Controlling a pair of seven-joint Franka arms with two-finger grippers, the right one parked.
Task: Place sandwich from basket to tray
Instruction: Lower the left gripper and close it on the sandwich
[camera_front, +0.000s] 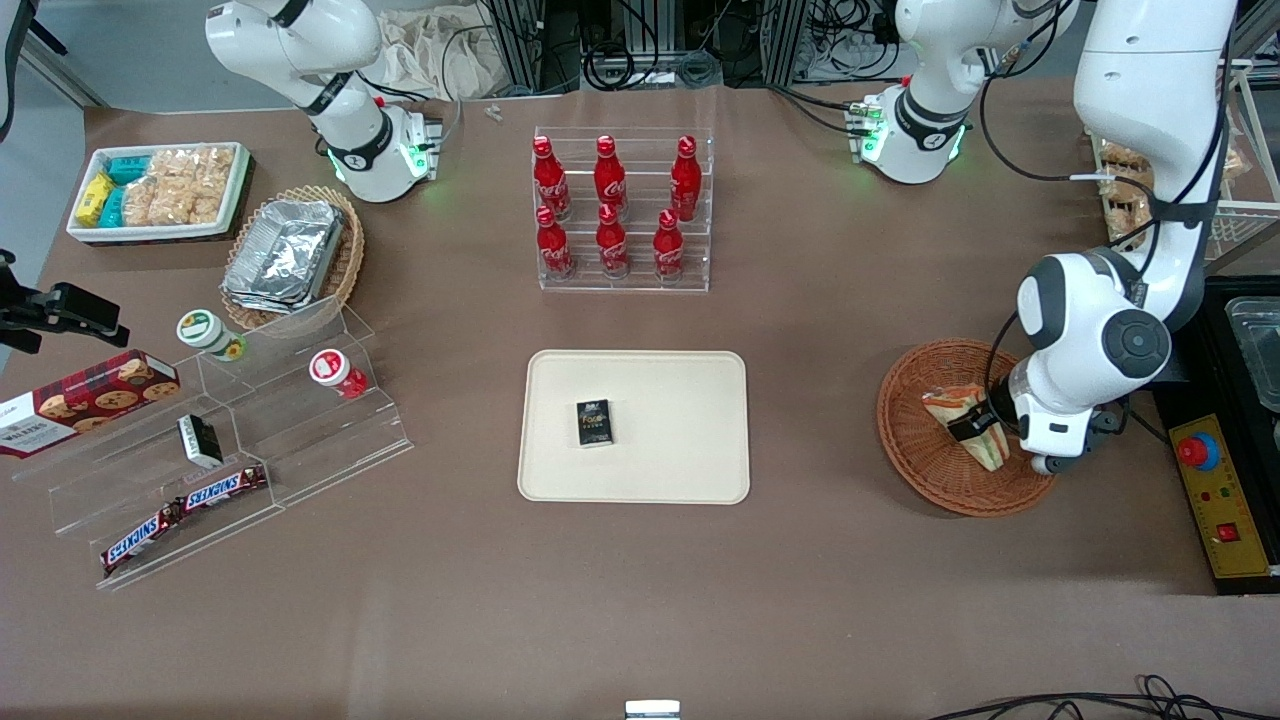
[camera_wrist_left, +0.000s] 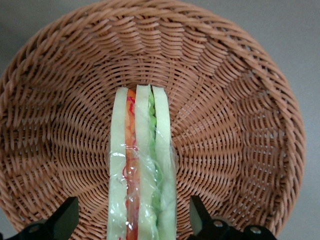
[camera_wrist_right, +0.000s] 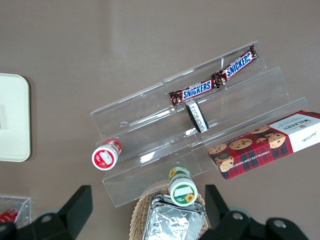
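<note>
The wrapped sandwich lies in the reddish-brown wicker basket toward the working arm's end of the table. In the left wrist view the sandwich stands on edge on the basket's weave, with white bread and orange-red and green layers. My left gripper is above the basket, open, with one finger on each side of the sandwich and a gap showing at both. The cream-beige tray sits mid-table; its edge also shows in the right wrist view.
A small black box lies on the tray. A clear rack of red bottles stands farther from the front camera than the tray. A control box with a red button sits beside the basket at the table's end. A clear stepped shelf holds snacks toward the parked arm's end.
</note>
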